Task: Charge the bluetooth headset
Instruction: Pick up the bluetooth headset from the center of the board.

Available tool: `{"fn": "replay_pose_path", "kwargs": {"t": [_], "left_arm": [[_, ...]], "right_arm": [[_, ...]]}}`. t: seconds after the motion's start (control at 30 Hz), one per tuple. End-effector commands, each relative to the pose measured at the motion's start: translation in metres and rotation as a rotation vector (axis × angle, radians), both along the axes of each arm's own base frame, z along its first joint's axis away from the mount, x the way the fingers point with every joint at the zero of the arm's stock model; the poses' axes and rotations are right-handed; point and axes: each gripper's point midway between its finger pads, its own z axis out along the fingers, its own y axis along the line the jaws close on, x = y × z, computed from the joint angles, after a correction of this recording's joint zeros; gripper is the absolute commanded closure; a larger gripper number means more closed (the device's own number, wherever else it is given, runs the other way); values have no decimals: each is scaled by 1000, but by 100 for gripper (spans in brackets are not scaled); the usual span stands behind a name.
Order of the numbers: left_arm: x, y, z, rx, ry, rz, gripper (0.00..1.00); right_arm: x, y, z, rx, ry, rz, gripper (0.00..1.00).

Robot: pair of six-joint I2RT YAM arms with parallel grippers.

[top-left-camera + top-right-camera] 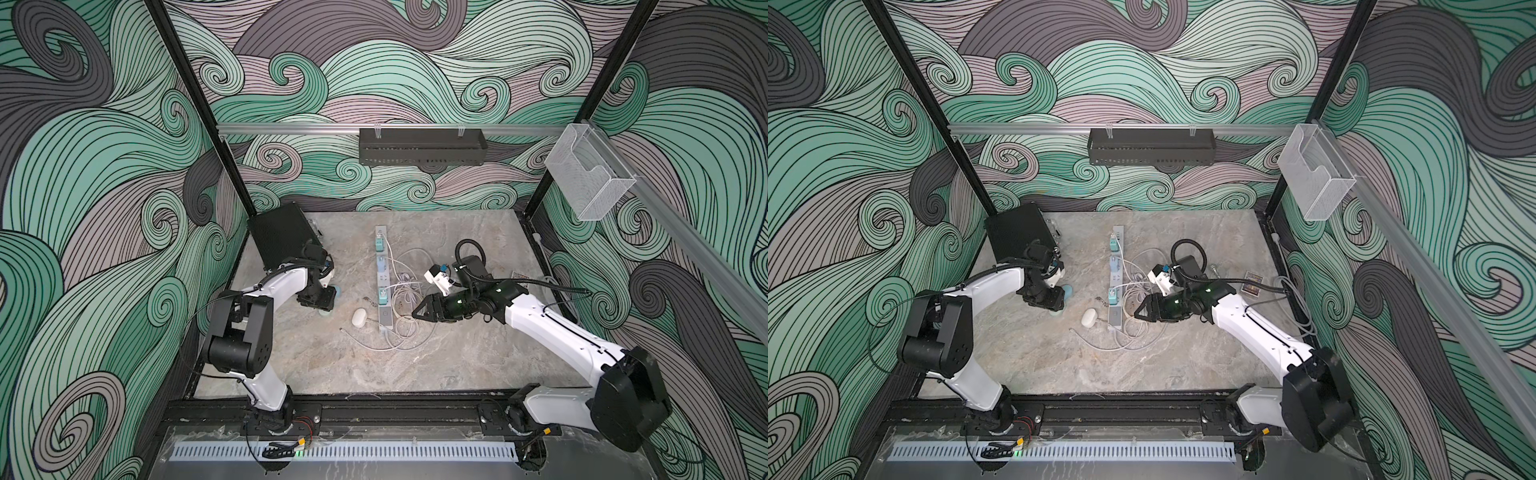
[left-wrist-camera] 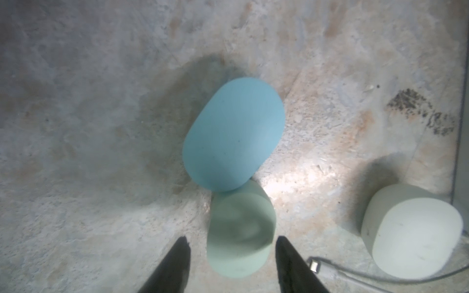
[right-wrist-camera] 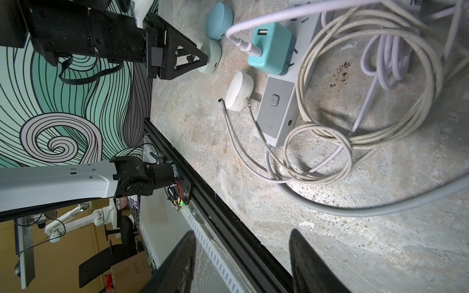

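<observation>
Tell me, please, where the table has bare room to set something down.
Bare: the wide near strip of table between the cables and the front rail, and the far right corner behind the right arm. Crowded: around the power strip, cables and white case.

In both top views the left hand [image 1: 323,306] hides most of the green case [image 1: 325,315] and blue case [image 1: 339,291]. In the left wrist view the green case is blurred; the cable [image 2: 330,271] runs off the edge.

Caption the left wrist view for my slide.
Open jaws straddle the green case, blue case beside it, white case and cable tip nearby.
</observation>
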Motion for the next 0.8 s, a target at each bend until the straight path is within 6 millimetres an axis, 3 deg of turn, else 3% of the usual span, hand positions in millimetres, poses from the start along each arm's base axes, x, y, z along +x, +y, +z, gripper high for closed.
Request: {"fn": "replay_pose_path", "kwargs": {"t": [0.0, 0.4, 0.77], "left_arm": [[8, -6, -4, -27, -8, -7, 46], [7, -9, -9, -39, 22, -18, 57], [6, -10, -3, -51, 13, -2, 51]], "right_arm": [[0, 3, 1, 18, 11, -1, 42], [2, 3, 3, 15, -4, -5, 43], [1, 3, 2, 11, 4, -5, 43]]}}
